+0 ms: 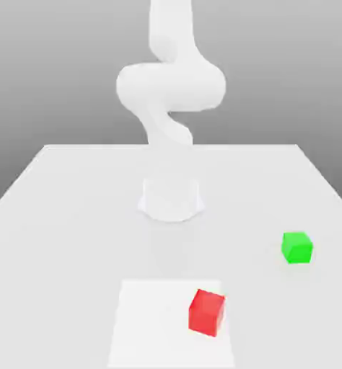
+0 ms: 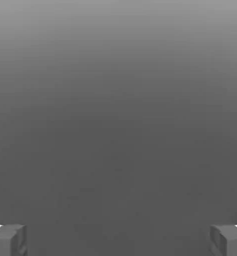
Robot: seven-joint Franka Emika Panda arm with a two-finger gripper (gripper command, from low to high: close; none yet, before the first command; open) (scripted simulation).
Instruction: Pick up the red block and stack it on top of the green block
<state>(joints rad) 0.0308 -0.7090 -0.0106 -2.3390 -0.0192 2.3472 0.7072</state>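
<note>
Exterior view: arm (image 1: 170, 94) bent upright at frame centre | red block (image 1: 206, 311) lower centre, corner forward | green block (image 1: 297, 247) right | gripper (image 2: 118, 240) spread wide, empty

From my remote station I see a wide white table (image 1: 51, 216) with a smooth, matte top. Its far edge runs straight across at about 12 o'clock, and its side edges spread out toward 8 and 4 o'clock. Near 6 o'clock a brighter white square patch (image 1: 148, 324) lies flat on the surface. Behind the table there is only a plain grey backdrop (image 1: 44, 65), paler at the top and darker near the table edge. The light is soft and even, with very faint shadows.
</note>
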